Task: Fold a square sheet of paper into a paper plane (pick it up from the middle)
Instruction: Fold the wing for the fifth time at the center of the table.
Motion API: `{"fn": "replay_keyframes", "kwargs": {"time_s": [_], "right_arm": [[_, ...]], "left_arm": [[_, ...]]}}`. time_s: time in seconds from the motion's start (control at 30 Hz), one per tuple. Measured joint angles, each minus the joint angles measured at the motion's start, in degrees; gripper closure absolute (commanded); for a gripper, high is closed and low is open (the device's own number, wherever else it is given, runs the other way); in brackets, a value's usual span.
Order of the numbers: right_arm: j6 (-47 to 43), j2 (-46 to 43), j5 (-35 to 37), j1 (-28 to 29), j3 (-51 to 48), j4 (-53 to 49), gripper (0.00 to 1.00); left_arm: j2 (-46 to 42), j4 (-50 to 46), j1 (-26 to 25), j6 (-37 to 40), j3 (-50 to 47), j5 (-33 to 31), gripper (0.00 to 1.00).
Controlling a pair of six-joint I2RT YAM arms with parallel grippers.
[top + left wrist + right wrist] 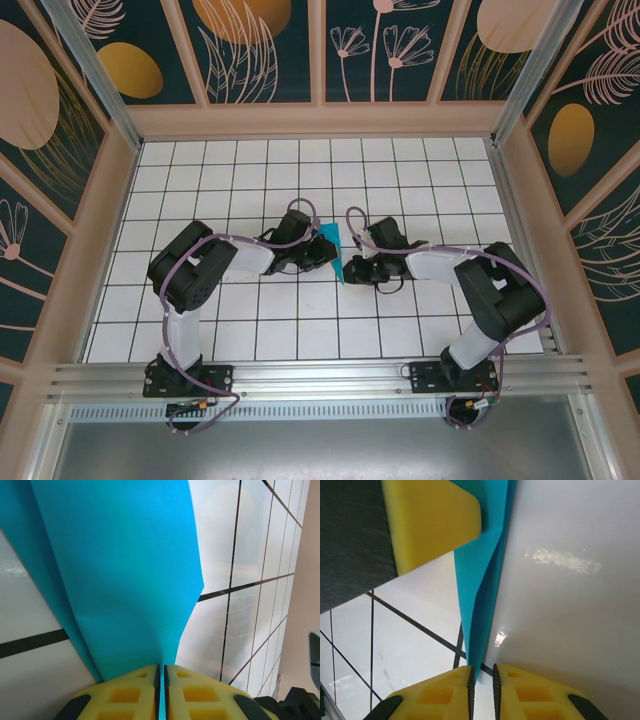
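Observation:
The teal-blue sheet of paper is folded into a narrow pointed dart and held on edge above the table's middle, between the two arms. My left gripper is shut on it; in the left wrist view the paper rises out of the closed yellow pads of the left gripper. In the right wrist view the paper's pointed tip reaches the right gripper, whose pads stand slightly apart, the tip beside the left pad. The left gripper's yellow finger clamps the paper further up.
The white gridded table is walled in by wooden panels on three sides. An aluminium rail with both arm bases runs along the near edge. Both forearms lie low, converging on the centre.

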Motion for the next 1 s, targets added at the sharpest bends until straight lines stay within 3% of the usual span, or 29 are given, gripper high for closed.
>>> {"fn": "replay_keyframes", "kwargs": {"time_s": [0.57,1.0], "right_arm": [[0.02,1.14,-1.81,0.0,0.7,0.2,0.74],[0.48,-1.7,1.05,0.0,0.7,0.7,0.76]], "left_arm": [[-0.07,0.2,0.0,-0.39,-0.11,-0.17,0.85],[-0.07,0.2,-0.04,-0.39,-0.11,-0.22,0.86]]}}
